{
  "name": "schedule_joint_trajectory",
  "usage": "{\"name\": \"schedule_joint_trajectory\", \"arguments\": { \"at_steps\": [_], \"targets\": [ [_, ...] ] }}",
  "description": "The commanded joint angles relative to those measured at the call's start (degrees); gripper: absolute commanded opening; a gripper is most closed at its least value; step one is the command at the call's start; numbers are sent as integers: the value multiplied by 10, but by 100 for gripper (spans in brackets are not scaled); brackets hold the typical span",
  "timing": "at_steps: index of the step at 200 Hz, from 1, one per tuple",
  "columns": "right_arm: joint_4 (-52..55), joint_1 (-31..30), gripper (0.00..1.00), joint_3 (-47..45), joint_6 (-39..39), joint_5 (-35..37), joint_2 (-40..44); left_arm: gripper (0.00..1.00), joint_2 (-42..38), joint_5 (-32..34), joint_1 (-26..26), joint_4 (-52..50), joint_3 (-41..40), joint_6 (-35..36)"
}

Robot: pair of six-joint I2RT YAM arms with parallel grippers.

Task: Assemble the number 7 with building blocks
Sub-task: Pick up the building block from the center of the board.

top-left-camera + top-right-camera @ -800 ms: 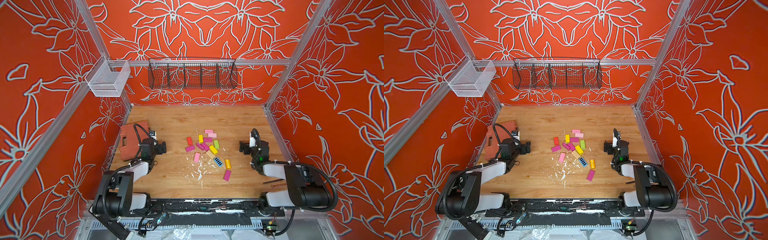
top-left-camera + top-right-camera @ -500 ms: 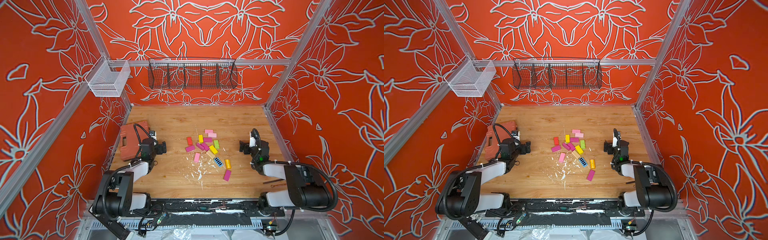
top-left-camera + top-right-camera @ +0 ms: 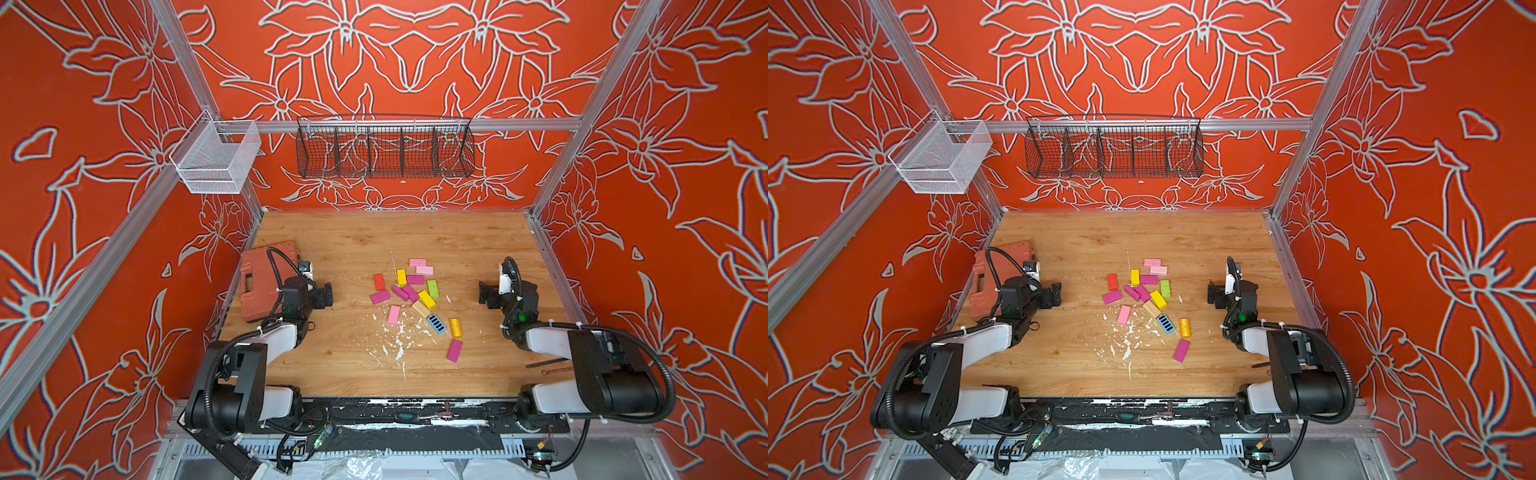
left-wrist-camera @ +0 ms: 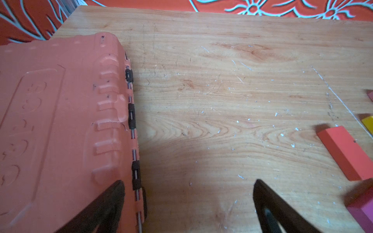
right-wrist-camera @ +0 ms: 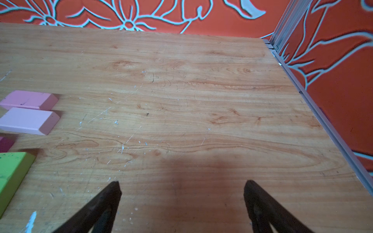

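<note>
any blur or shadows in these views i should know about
Left wrist view: the magenta block nearest the lens is blurred, the red block sharper. Right wrist view: a soft shadow lies on the table by the right gripper; the green block is soft. Both top views: even light, no glare.

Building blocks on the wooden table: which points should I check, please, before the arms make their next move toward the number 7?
1. Left gripper open and empty: ok.
2. Right gripper open and empty: ok.
3. Small flat coloured building blocks lying between both arms on the light wooden table: ok.
4. Number 7 started: not ok; the blocks lie scattered, no bar or stem.
5. Red-brown plastic tool case apart from the blocks: ok.
6. Middle blocks free of each other for gripping: cannot tell; several touch or lie very close.
</note>
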State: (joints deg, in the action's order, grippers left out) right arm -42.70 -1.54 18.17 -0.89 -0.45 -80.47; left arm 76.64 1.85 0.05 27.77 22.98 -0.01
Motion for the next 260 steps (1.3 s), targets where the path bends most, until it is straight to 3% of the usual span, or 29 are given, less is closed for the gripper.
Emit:
{"name": "schedule_joint_trajectory", "arguments": {
  "at_steps": [1, 43, 80, 102, 156, 187, 216, 260],
  "targets": [
    [-12, 2, 98, 13, -9, 3, -4, 97, 1, 0, 3, 3, 5, 1],
    [-12, 2, 98, 13, -9, 4, -4, 97, -21, 70, -2, -168, 97, -40],
    [-11, 2, 98, 13, -10, 4, -5, 97, -39, 222, -77, -261, 154, -67],
    [-11, 2, 98, 13, -9, 3, -4, 97, -38, 251, -103, -373, 222, -130],
    [-10, 2, 98, 14, -9, 3, -5, 97, 1, 244, -187, -588, 322, -264],
    [-9, 3, 98, 15, -5, 3, -6, 97, 16, 182, -191, -665, 329, -317],
    [-8, 3, 98, 16, -7, 2, -6, 97, 2, 204, -190, -771, 331, -396],
    [-30, -3, 95, 4, -20, -6, 4, 97, -25, 175, -190, -770, 284, -432]
  ]
}}
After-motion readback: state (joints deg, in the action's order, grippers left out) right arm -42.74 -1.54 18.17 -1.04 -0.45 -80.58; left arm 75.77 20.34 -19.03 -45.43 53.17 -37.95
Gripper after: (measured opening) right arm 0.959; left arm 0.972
